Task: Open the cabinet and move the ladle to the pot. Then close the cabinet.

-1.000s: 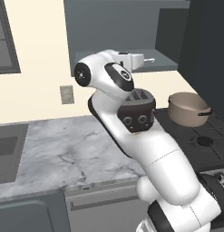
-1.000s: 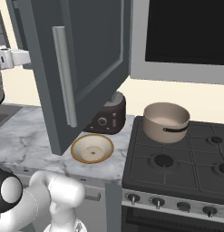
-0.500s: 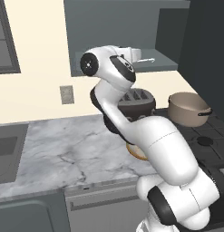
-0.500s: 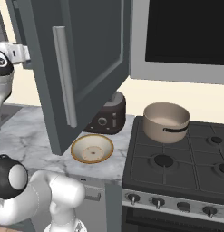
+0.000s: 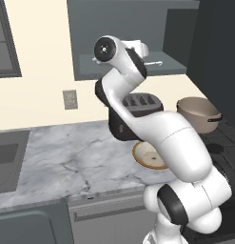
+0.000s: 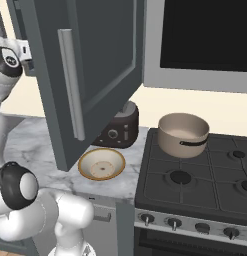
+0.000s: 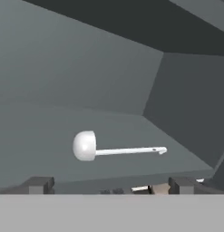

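The cabinet [image 5: 114,28] hangs open, its door [image 6: 105,55] swung out over the counter. The ladle [image 7: 114,150] lies flat on the cabinet's shelf, round bowl to the left and thin handle to the right in the hand view; from the left base its handle end [image 5: 158,63] pokes out past my hand. My gripper [image 7: 109,185] is open just in front of the ladle, apart from it, one fingertip [image 7: 38,183] on each side. The hand [image 5: 143,48] hovers at the shelf's front. The tan pot [image 6: 184,134] stands on the stove's back left burner.
Below the cabinet a dark toaster [image 6: 117,131] stands on the marble counter [image 5: 66,157], with a shallow yellow-rimmed bowl [image 6: 101,164] in front of it. The open door's silver handle [image 6: 72,85] hangs beside my arm. The stove [image 6: 195,185] is to the right.
My arm has straightened up and its elbow has risen, lifting the hand slightly toward the cabinet shelf. The jaws have stayed open; the ladle has not moved.
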